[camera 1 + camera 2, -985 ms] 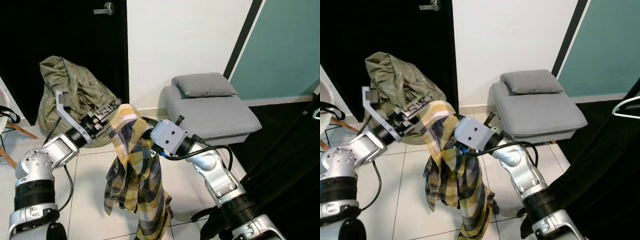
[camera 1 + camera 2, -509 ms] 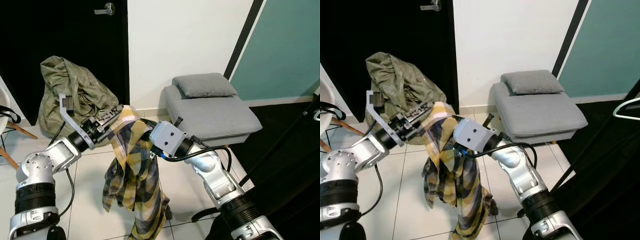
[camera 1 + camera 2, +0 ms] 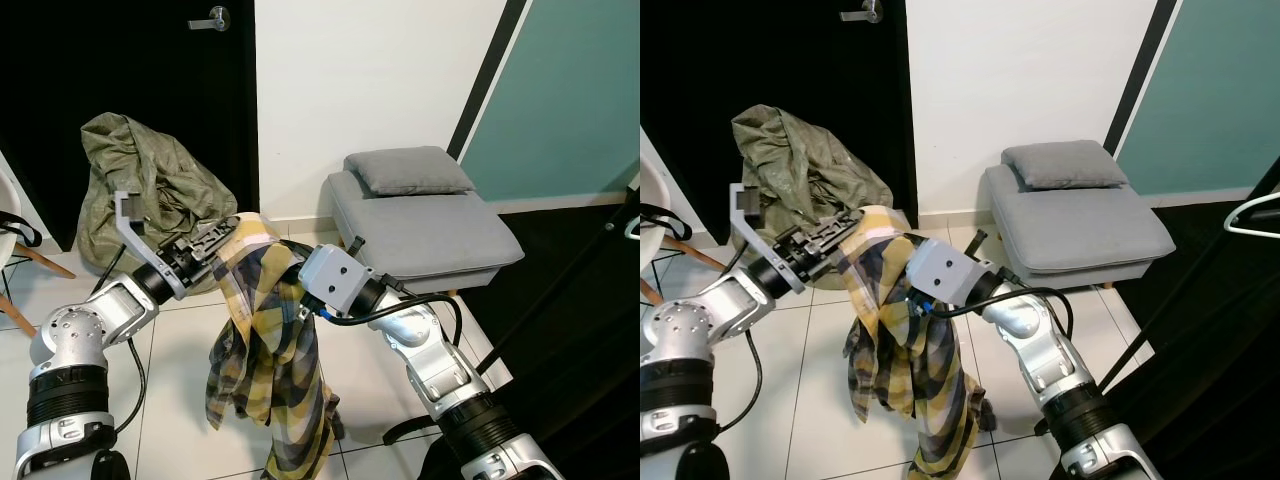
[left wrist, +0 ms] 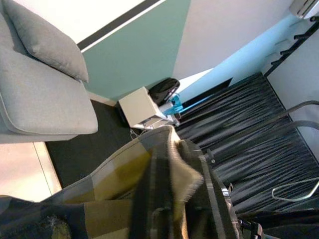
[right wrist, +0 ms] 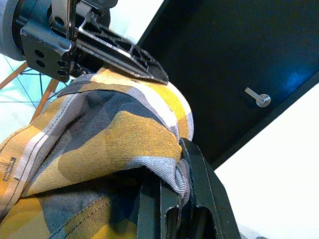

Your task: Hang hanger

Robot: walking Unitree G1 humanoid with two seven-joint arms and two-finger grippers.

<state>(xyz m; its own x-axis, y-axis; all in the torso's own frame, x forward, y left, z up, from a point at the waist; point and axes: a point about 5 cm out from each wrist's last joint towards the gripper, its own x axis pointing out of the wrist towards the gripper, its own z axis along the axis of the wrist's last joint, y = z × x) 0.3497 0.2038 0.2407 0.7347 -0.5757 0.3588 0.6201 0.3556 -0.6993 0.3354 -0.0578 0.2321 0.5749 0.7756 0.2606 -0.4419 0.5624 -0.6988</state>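
Left eye view has both silver arms raised in front of the robot with a yellow, grey and white plaid shirt (image 3: 265,350) draped between them and hanging down over the pale tiled floor (image 3: 180,400). The left end effector (image 3: 222,233) reaches in from the left and meets the top of the shirt, while the right end effector (image 3: 290,268) comes from the right and is buried in the cloth at the shirt's upper fold. Behind them an olive green bag (image 3: 145,195) slumps against a black door (image 3: 120,90), and a grey footstool (image 3: 425,230) with a grey cushion (image 3: 408,168) on it stands by the white wall. Right eye view shows the same pair of arms and shirt, plus a white hanger (image 3: 1252,215) at the right edge, against a black curtain, well apart from both end effectors. Left wrist view looks along the left end effector, whose fingers are wrapped in plaid cloth, so I cannot tell whether they are parted or pressed together; beyond lie the footstool, a small white box (image 4: 142,108) with a black object on top, and a black pleated curtain with a pale hanger (image 4: 296,191) in front of it. Right wrist view shows the right end effector's black fingers (image 5: 204,199) clamped onto a fold of the shirt, with the left end effector's fingers resting on the cloth just above.
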